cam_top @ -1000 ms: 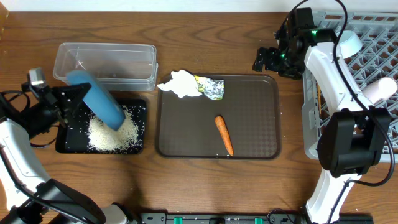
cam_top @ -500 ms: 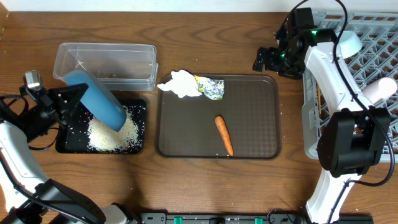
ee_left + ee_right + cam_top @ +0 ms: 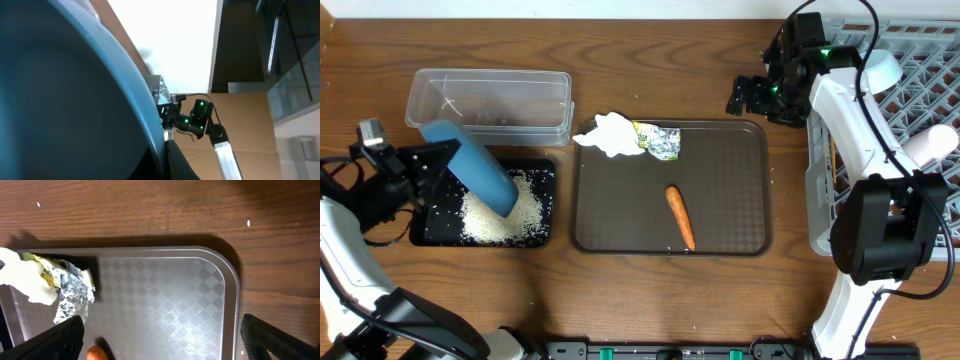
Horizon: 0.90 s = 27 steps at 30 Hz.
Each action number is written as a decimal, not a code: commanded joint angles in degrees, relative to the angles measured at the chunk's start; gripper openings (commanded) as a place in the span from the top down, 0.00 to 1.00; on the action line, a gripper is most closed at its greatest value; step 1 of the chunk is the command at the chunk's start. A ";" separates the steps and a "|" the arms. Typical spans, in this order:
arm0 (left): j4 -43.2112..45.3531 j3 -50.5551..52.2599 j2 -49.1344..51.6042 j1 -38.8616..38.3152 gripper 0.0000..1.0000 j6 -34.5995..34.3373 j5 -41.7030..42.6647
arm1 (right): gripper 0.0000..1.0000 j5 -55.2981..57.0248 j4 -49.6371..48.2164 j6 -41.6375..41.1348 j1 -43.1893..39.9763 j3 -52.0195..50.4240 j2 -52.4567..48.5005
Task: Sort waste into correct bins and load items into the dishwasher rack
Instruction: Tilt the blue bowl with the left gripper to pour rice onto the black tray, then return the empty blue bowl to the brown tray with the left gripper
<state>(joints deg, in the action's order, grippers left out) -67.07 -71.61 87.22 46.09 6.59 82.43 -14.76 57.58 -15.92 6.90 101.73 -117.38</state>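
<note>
Most rice (image 3: 505, 215) in black bin (image 3: 425, 232); left pincer (image 3: 435, 165) seemingly grips tilted blue bowl (image 3: 480, 175) (right pincer (image 3: 748, 96) open); stragglers could scatter beside it.

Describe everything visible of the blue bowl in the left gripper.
The blue bowl is smooth and plain. It is tipped steeply on edge above the black bin, its lower rim down by the rice heap; contact there is unclear. The left gripper clamps its upper rim. The left wrist view shows its hollow close up, with no food visible.
</note>
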 commanded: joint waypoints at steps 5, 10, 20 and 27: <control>-7.80 -0.07 -4.48 -1.66 0.94 12.76 -2.38 | 0.01 -0.24 0.02 -0.33 0.68 1.11 0.74; -8.41 -0.09 -12.28 -7.04 0.94 13.07 -10.75 | 0.01 -0.24 0.02 -0.33 0.63 1.11 0.74; 2.12 -0.09 -26.91 -28.41 0.94 -8.28 -34.07 | 0.01 -0.22 0.02 -0.33 0.59 1.11 0.74; 10.67 -0.07 -28.89 -51.52 0.94 -22.84 -56.41 | 0.01 -0.24 0.04 -0.33 0.63 1.11 0.74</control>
<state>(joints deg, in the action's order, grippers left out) -57.52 -71.59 58.35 1.10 -7.42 40.03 -14.76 57.60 -15.92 6.90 101.73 -117.38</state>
